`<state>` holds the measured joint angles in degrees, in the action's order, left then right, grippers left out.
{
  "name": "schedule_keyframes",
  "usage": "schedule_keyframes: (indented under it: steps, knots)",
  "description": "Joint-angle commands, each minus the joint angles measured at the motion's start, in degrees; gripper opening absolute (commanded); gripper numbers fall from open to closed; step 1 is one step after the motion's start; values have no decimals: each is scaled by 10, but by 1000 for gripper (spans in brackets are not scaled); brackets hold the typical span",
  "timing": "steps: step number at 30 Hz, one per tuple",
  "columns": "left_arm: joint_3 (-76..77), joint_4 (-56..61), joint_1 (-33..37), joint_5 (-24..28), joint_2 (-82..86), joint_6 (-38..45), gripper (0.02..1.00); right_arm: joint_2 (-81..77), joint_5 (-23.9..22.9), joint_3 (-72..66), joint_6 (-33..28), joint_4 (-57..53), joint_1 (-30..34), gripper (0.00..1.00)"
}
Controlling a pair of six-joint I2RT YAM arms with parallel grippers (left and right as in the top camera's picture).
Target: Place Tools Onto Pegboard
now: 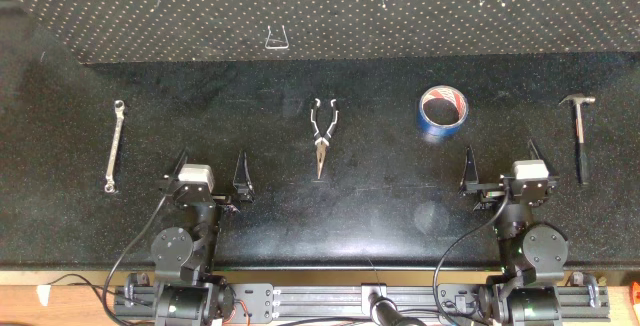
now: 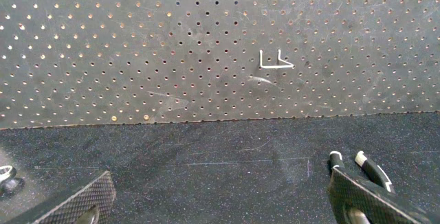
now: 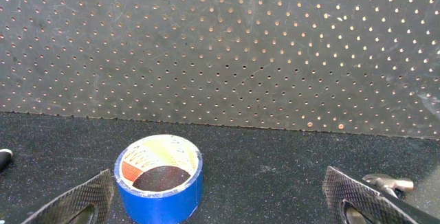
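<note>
- The left gripper (image 1: 211,161) and right gripper (image 1: 499,154) are both spread wide and hold nothing
- The tape roll (image 3: 159,179) sits between the right gripper and the pegboard (image 1: 300,6), nearest that arm
- The pliers (image 1: 322,136) lie with handles toward the pegboard, nearer the left gripper

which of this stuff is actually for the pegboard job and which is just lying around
For the job:
wrench
pliers
blue tape roll
hammer
pegboard and its hooks

Just lying about:
cables by the arm bases
black mat under the tools
</note>
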<state>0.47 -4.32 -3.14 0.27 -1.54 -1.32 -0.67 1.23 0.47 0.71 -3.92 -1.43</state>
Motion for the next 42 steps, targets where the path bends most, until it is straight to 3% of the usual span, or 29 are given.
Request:
schedule_keyframes:
  steps: [1,25,28,30,33,35,37,42]
  knots:
    - [-2,-4,1,2,4,3,998,6,8,-2,-8,-2,1,991]
    - [-2,-2,1,16,4,-1,996,6,8,-2,-8,-2,1,991]
    - [44,-3,17,17,-63,41,993,6,8,-2,-8,-2,1,991]
    - [165,-26,66,17,-219,63,993,6,8,-2,-8,-2,1,991]
    - [433,-244,215,15,-466,64,993,6,8,-2,-8,-2,1,991]
    - [576,-398,298,16,-607,129,993,6,8,-2,-8,-2,1,991]
    - [649,-483,346,17,-704,239,996,6,8,-2,-8,-2,1,991]
    - [733,-528,444,28,-881,356,996,6,8,-2,-8,-2,1,991]
